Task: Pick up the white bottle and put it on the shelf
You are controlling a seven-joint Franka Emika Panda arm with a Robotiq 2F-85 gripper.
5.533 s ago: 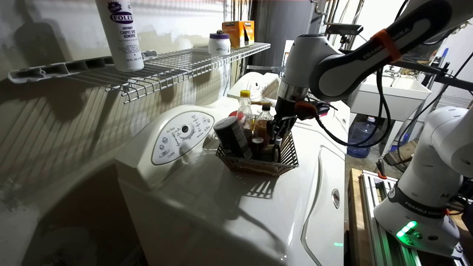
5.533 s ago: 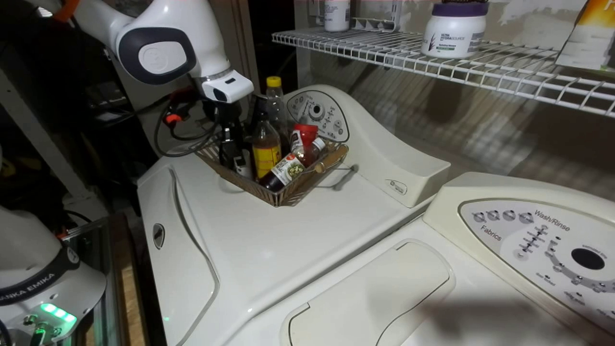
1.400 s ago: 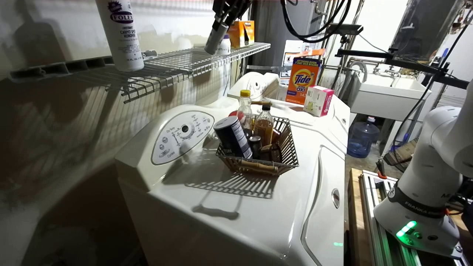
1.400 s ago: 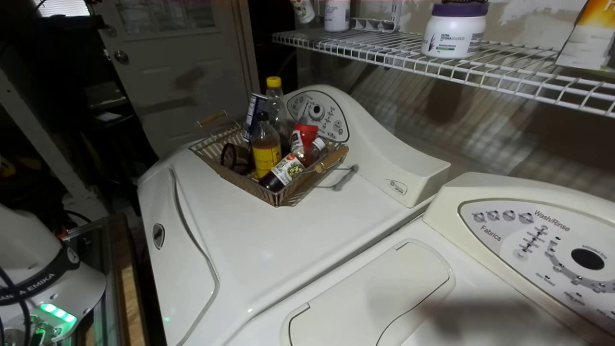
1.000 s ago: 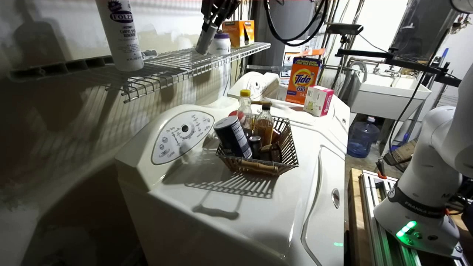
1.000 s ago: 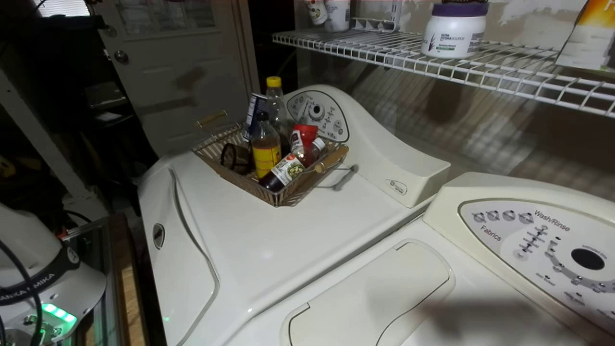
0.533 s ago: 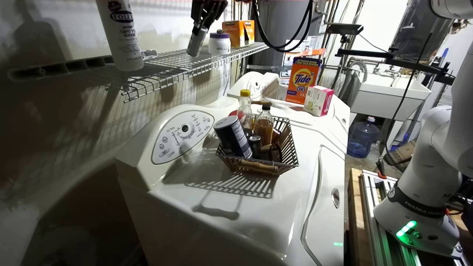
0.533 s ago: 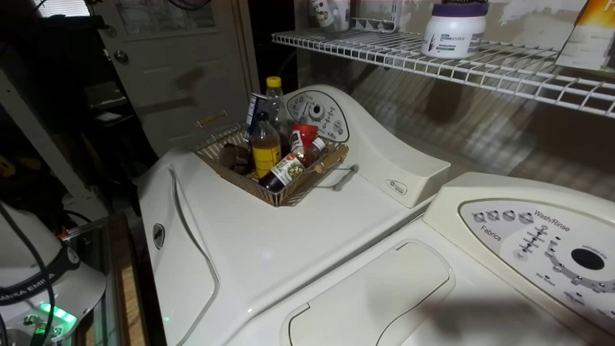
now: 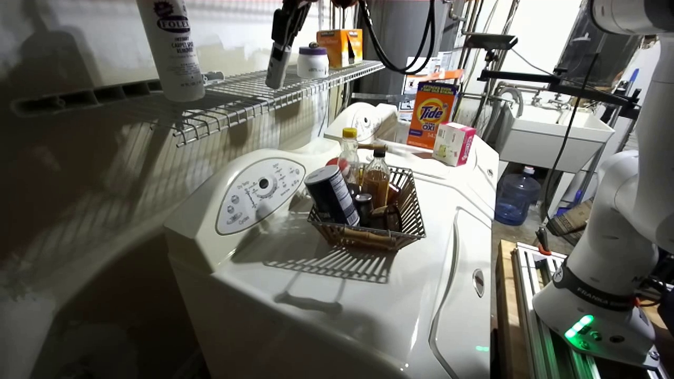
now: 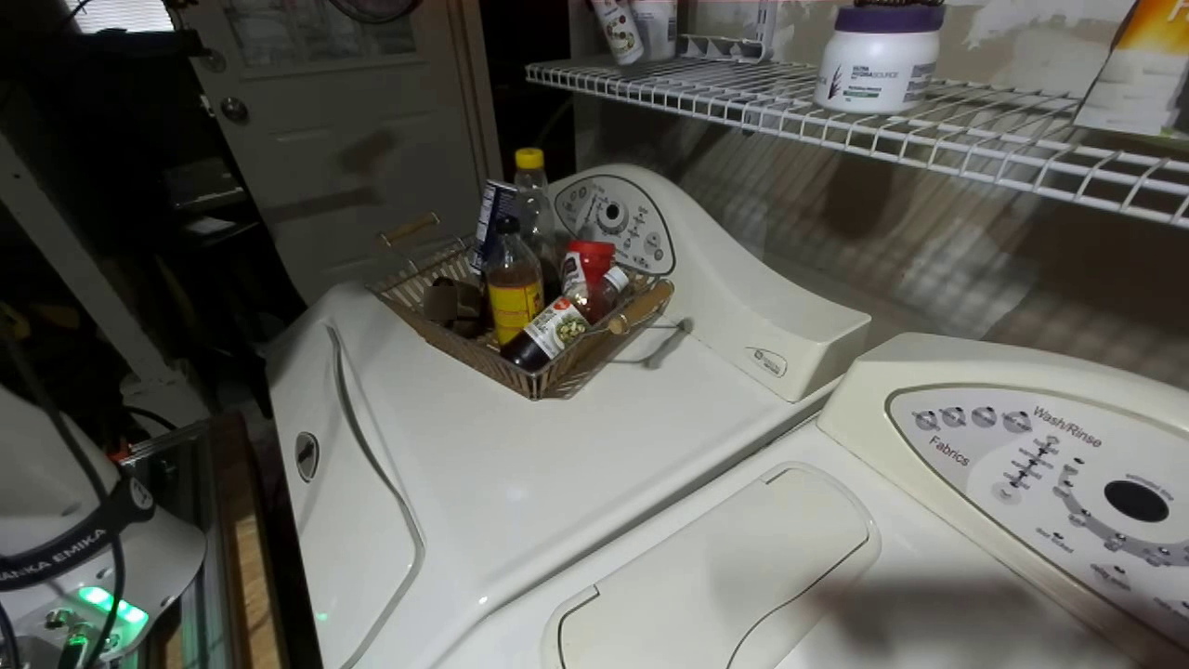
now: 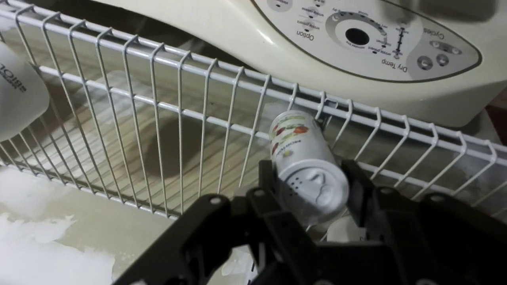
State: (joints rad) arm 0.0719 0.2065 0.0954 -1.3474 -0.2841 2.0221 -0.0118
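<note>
My gripper is shut on the white bottle, with a finger on each side of its top end. In the wrist view, the gripper holds the bottle by its pale shaker lid; printed vegetables show on its side. The bottle hangs tilted over the white wire shelf, near the front rail. I cannot tell whether its bottom touches the rods. The bottle also shows at the far end of the shelf; the gripper is out of that view.
On the shelf, the tall Folex bottle stands to one side of the held bottle, and the purple-lidded jar and orange box to the other. Below, a wire basket of bottles sits on the dryer, whose control panel rises behind.
Earlier my gripper was down in the basket. It has lifted the white bottle to the shelf, moved it along towards the Folex bottle, then turned it more upright and lowered it slightly.
</note>
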